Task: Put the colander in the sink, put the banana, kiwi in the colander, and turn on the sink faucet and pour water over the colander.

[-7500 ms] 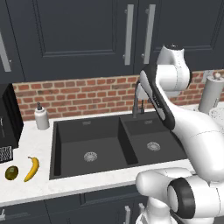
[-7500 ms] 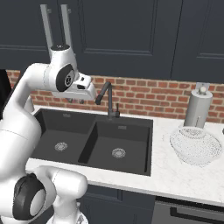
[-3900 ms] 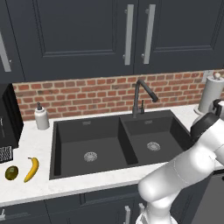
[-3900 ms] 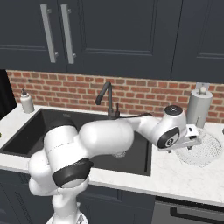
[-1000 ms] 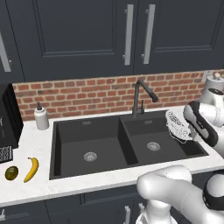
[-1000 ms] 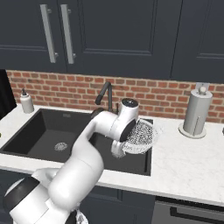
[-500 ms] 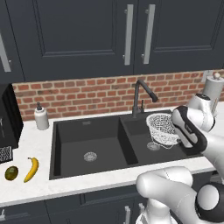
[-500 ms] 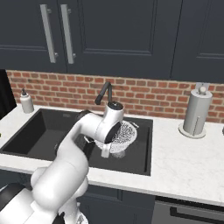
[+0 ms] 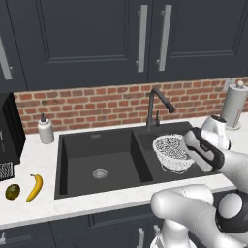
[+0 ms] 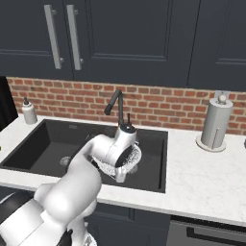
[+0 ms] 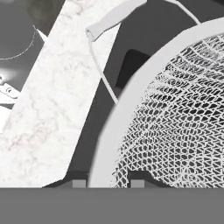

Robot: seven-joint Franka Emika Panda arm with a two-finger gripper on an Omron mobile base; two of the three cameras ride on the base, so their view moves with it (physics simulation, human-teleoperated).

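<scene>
Your gripper point(image 11: 105, 183) is clamped on the rim of the colander point(image 9: 171, 151), one fingertip on each side of the white edge. You hold the colander over the smaller basin of the sink point(image 9: 104, 157), tilted a little. The sink faucet point(image 9: 156, 105) stands at its 12 o'clock. The banana point(image 9: 35, 187) and kiwi point(image 9: 12, 191) lie on the counter point(image 9: 34, 160) at the sink's 8 o'clock, just beside each other.

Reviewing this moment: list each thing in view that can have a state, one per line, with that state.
colander: held by its rim, tilted, over the sink's smaller basin
gripper: shut on the colander's rim
sink: both basins without fruit, no water seen
sink faucet: no water running
banana: lying on the counter, left of the sink
kiwi: on the counter beside the banana
cabinet doors: closed
</scene>
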